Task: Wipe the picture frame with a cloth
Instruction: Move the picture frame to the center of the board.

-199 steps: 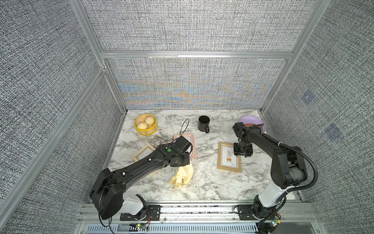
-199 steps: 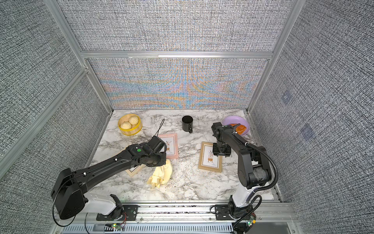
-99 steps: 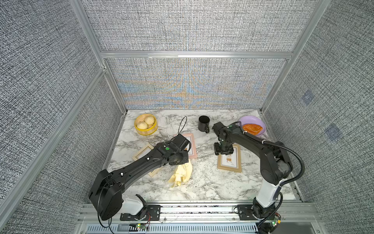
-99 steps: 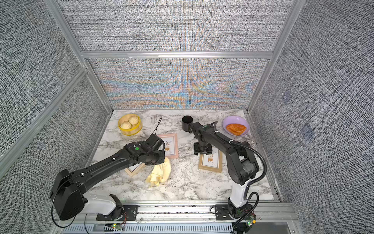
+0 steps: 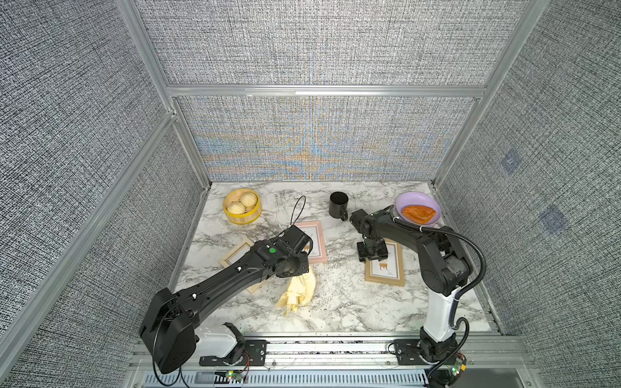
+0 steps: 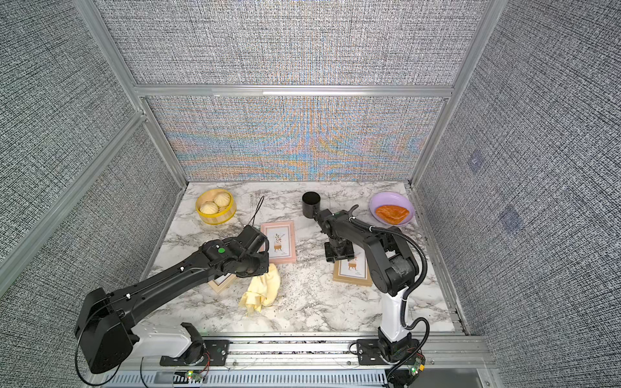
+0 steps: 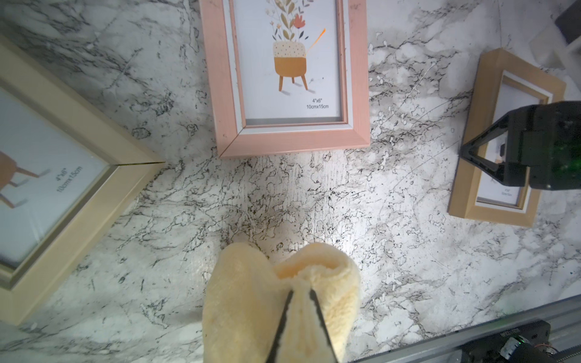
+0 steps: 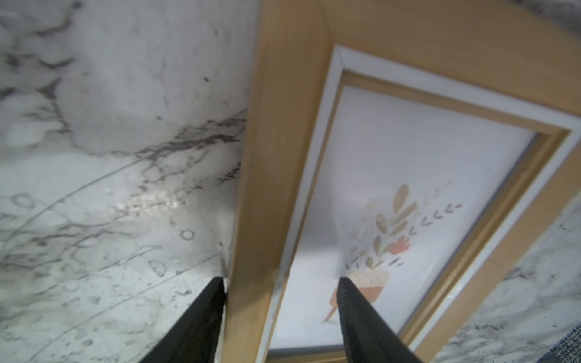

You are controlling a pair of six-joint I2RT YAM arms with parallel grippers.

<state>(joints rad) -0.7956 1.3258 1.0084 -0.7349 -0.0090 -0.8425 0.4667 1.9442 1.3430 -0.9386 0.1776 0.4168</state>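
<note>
Here, left end effector (image 7: 301, 291) pinches cloth (image 7: 251, 301) (pale yellow).

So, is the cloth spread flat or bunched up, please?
Bunched up: the cloth drapes in thick folds, pinched in the shut left gripper.

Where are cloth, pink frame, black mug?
cloth (image 5: 297, 290), in a top view, middle of the bunched fabric.
pink frame (image 7: 292, 138), left wrist view, rail nearest the cloth.
black mug (image 5: 337, 210), in a top view, outer wall.

Black left arm (image 5: 228, 278), green dot (image 5: 273, 250); right arm (image 5: 403, 231), white base link (image 5: 440, 312), ribbed cable (image 5: 481, 258).
</note>
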